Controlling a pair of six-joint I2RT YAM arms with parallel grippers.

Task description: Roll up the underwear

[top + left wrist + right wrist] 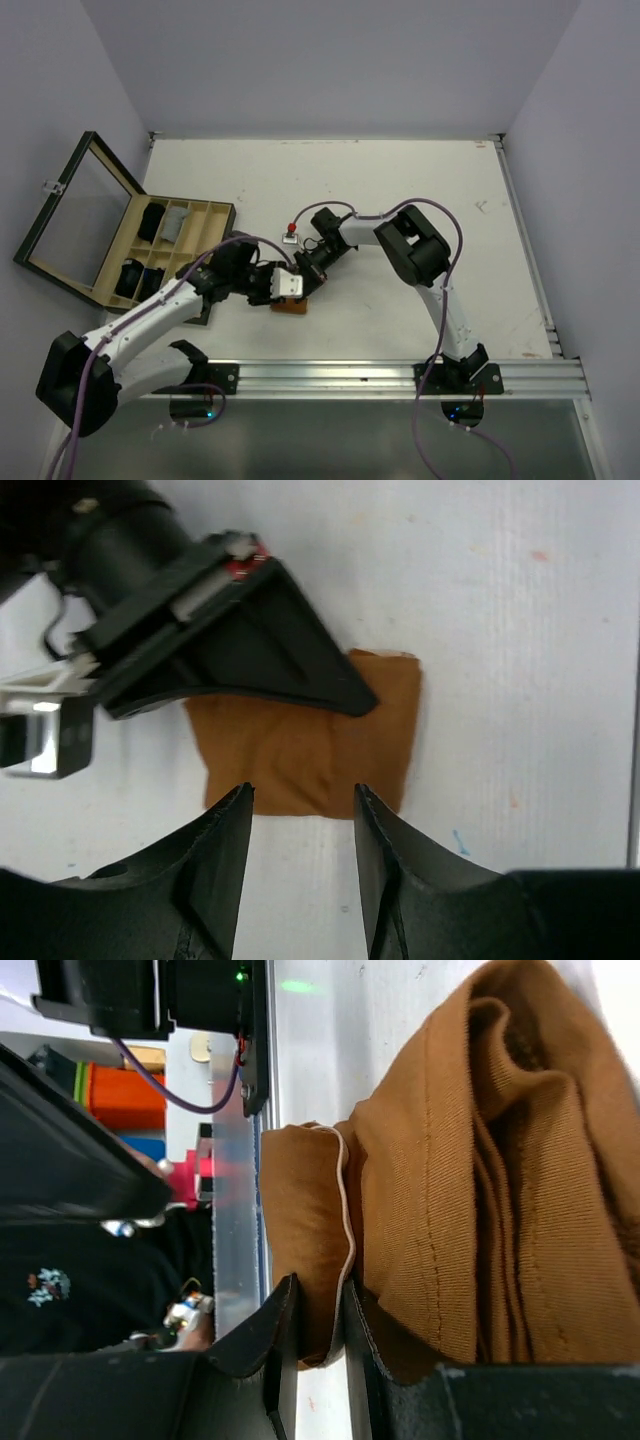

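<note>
Bright even light, soft shadows; underwear (pixel 480 1180) sharp, right pincer (pixel 318 1300) dark and blurred.

Orange-brown underwear (pixel 290 305) (pixel 310 750) (pixel 480 1160) — folded into a rough rectangle, flat on the white table (pixel 400 170) near its middle, thick creased layers bunched along one side, pale-stitched hem showing. Black underwear (pixel 150 222) and grey striped underwear (pixel 176 225) — tucked in neighbouring compartments of the wooden box (pixel 230 212), far left.
</note>
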